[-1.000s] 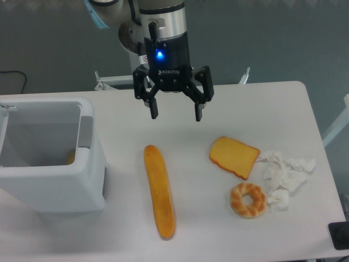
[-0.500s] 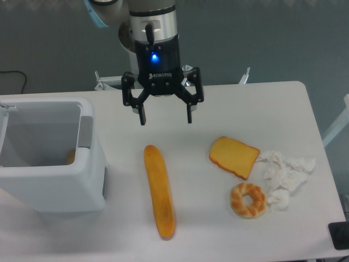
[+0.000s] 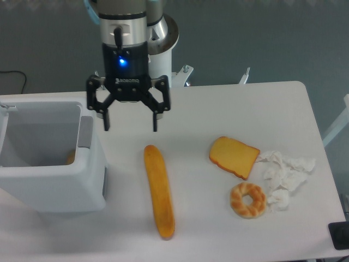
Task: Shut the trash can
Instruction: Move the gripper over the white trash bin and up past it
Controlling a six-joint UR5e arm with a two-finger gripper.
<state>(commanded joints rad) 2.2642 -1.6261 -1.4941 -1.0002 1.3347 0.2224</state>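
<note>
The tool (image 3: 130,123), fingers spread wide and holding nothing, had moved left across the tabletop (image 3: 218,103) over the last second, judged an approach. The trash can (image 3: 52,161) stood at the left edge, top open, just left of and below the tool.

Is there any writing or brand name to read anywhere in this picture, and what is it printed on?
"ROBOTIQ": small white letters on the black body of the gripper, under its blue light; blurred, only just readable.
No other text shows on the trash can, the foods or the table.
</note>
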